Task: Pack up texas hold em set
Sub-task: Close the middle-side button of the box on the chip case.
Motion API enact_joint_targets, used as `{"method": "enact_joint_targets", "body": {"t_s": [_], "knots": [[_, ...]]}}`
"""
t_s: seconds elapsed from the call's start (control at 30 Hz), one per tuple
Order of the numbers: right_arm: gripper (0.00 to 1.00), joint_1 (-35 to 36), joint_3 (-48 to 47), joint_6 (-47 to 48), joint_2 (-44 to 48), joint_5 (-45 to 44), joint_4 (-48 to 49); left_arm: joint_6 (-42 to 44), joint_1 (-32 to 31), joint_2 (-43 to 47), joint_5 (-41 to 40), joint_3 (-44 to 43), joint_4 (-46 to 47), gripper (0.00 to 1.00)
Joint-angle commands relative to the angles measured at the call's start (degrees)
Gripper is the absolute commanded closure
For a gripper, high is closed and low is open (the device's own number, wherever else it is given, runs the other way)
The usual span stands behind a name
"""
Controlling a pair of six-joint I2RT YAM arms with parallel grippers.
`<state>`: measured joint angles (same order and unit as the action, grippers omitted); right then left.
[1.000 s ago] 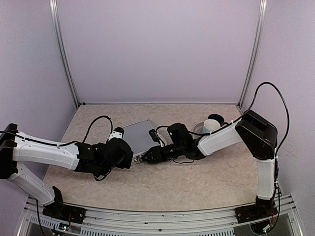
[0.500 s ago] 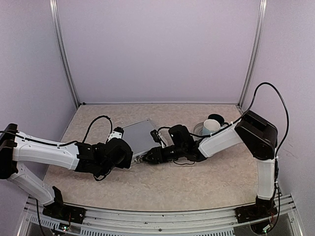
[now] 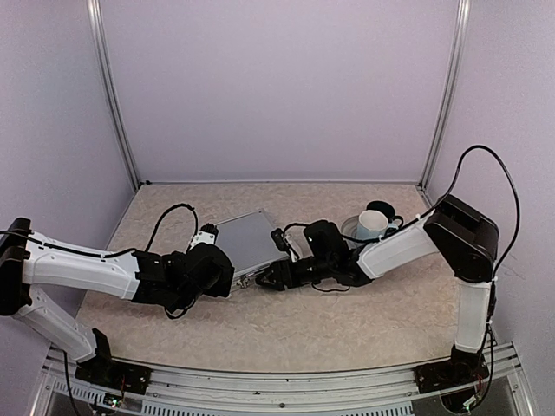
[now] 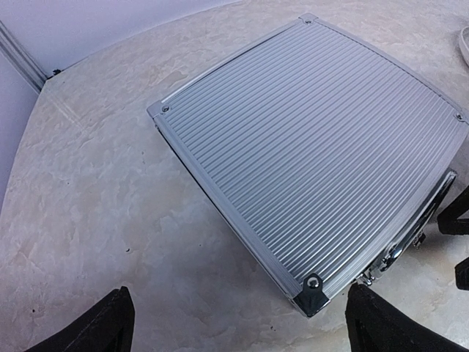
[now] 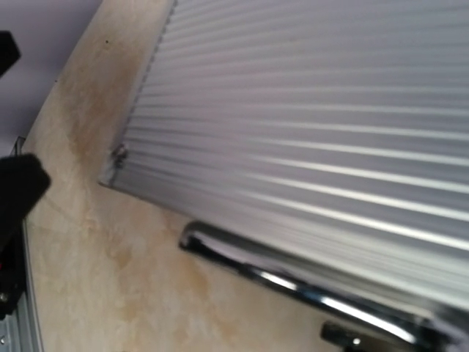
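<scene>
Compared with a second before, the right arm has drawn a little to the right, so its right claw now stands slightly off the briefcase's handle side and has widened. Nearest to the arm bases, the left claw hovers just above the briefcase's near corner, its two black fingers spread fully apart with nothing between them. The briefcase lies flat on the table with its silver ribbed lid shut and facing up. Its chrome handle runs along the edge turned toward the right claw. In the left wrist view two dark tips of the right claw show just beside that handle, parted and not touching it, so this claw is partly open and carries nothing. Behind the briefcase and to its right, well apart from it, a pale cup sits on a round saucer, close behind the right forearm.
</scene>
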<state>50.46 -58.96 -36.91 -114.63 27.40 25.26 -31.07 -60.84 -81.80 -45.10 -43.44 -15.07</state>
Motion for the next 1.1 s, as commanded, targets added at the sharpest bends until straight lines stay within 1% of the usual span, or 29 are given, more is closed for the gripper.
{"method": "enact_joint_targets", "body": {"t_s": [0.0,0.13,0.27,0.4,0.5,0.63,0.8,0.9,1.07], "knots": [[0.37,-0.25,1.2,2.0,3.11,0.55,0.82,-0.29,-0.3,1.18,-0.87,-0.82,-0.15,0.01],[0.37,-0.2,2.31,6.96,6.24,-0.11,-2.36,-0.31,-0.24,2.11,-0.54,-0.49,0.16,0.01],[0.34,-0.27,3.66,14.32,11.09,-0.76,-6.98,-0.14,-0.09,3.79,-0.73,-0.22,0.16,0.01],[0.3,-0.23,2.11,23.79,14.3,-4.78,-14.7,0.21,0.82,5.75,-0.49,0.08,0.08,0.01],[0.26,-0.23,0.16,29.75,14.57,-8.02,-17.57,0.39,1.88,7.75,0.52,0.44,0.41,0.01],[0.19,-0.18,-2.98,37.23,12.94,-11.62,-18.62,0.47,4.06,10.93,3.63,1.55,1.61,0.01],[0.02,0.02,-8.58,47.05,8.37,-14.3,-21.0,0.68,6.88,15.13,7.45,4.17,3.71,0.01],[0.01,0.7,-12.72,51.91,4.36,-16.45,-23.72,0.44,8.14,17.14,8.39,5.29,3.9,0.01],[0.01,2.28,-19.74,57.39,-2.1,-20.31,-29.36,0.47,9.22,19.91,9.11,5.9,3.85,0.01]]}}
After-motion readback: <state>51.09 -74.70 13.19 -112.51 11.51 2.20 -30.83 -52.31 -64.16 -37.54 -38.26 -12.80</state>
